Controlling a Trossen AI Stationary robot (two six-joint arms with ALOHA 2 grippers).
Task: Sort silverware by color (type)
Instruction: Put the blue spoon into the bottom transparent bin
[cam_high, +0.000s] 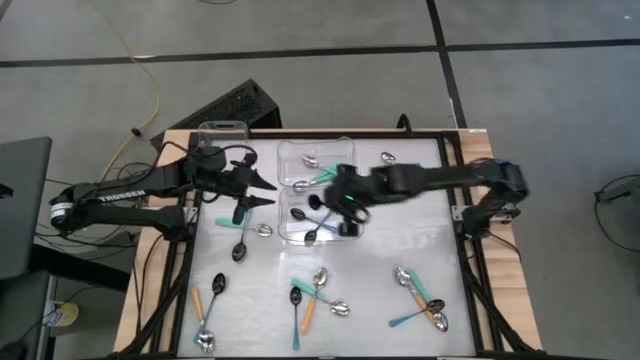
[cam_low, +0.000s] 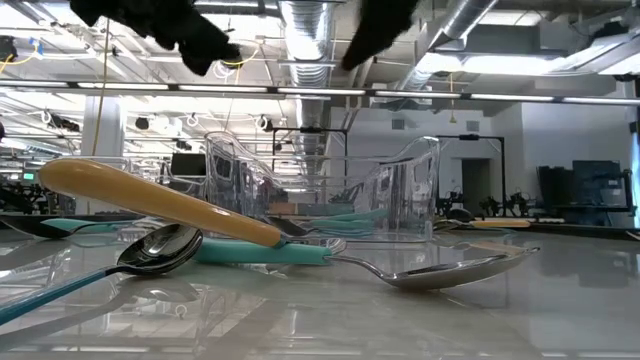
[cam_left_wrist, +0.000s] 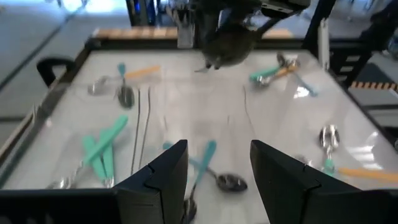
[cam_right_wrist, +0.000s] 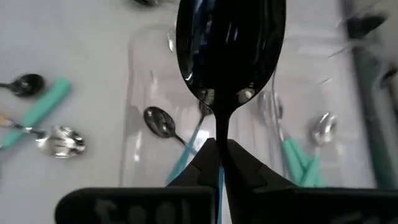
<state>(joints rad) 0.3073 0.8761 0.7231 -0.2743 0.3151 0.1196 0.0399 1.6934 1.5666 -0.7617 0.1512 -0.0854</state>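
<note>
1. Centrally, the counter (cam_high: 420, 250) is carrying the work: a pale surface in a dark frame, with clear tubs at its far middle and spoons lying scattered over its near half.
2. Reaching in from the right, the right arm (cam_high: 450, 178) is stretching across the counter, placing the right pincer (cam_high: 348, 205) above the near clear tub (cam_high: 300, 222).
3. Extending from the left, the left arm (cam_high: 120, 190) is hanging the left pincer (cam_left_wrist: 217, 171) beside the tubs, its fingers spread and gripping nothing.
4. Lying behind the near tub, the far clear tub (cam_high: 312, 160) is holding teal-handled spoons (cam_high: 318, 178).
5. Pressed together on a thin neck, the right pincer is pinching a black-bowled spoon (cam_right_wrist: 230, 50) over the near tub, where two other black-bowled, blue-handled spoons are resting.
6. Elsewhere, loose orange-handled spoons (cam_high: 308, 312) and teal-handled ones are lying mixed on the counter's near half.
</note>
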